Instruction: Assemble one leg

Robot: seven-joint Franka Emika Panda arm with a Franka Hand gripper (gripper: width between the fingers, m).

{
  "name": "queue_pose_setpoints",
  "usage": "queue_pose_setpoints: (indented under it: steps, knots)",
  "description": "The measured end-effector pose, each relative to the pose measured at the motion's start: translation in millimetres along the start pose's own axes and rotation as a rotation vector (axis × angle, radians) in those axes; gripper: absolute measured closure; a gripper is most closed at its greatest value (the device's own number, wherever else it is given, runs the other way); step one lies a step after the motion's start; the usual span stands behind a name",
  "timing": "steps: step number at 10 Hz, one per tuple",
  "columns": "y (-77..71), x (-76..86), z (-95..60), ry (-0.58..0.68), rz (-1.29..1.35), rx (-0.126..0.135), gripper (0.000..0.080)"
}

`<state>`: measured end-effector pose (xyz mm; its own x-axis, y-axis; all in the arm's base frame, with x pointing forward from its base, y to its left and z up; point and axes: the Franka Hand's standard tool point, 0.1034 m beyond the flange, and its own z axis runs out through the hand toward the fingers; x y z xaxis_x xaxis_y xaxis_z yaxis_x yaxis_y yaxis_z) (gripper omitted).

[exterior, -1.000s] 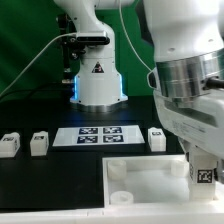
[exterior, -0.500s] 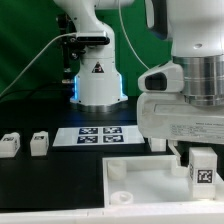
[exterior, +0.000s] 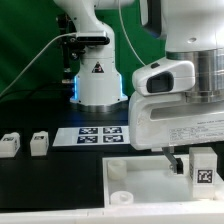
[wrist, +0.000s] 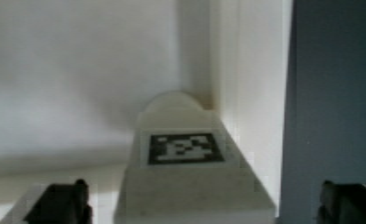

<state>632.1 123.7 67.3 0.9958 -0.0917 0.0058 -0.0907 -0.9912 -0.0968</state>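
A leg (exterior: 204, 166), a white block with a black-and-white tag, stands upright on the large flat white panel (exterior: 140, 172) at the exterior view's right. My gripper (exterior: 190, 166) hangs over it, close to the camera. In the wrist view the leg (wrist: 185, 150) stands between my two dark fingertips (wrist: 59, 201), with a gap on each side. The gripper (wrist: 206, 204) is open and touches nothing. Two more legs (exterior: 10, 144) (exterior: 39, 143) stand on the black table at the exterior view's left.
The marker board (exterior: 95, 135) lies behind the panel. The robot's white base (exterior: 98, 80) stands at the back. The panel has a round corner hole (exterior: 120, 197) near its front left corner. A black cable (exterior: 35, 60) runs at the back left.
My hand has moved toward the exterior view's left, and it now hides the leg that stood beside the marker board. The leg on the panel has stayed in place.
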Motion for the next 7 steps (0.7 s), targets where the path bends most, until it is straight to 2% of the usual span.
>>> queue_pose_setpoints:
  steps: [2, 3, 4, 7]
  knots:
    - [0.0, 0.0, 0.1, 0.000, 0.059, 0.002, 0.0423]
    - [0.1, -0.2, 0.3, -0.001, 0.146, 0.002, 0.0423]
    - [1.9, -0.1, 0.6, -0.001, 0.246, 0.000, 0.0501]
    - [1.9, -0.1, 0.8, -0.001, 0.537, -0.001, 0.0501]
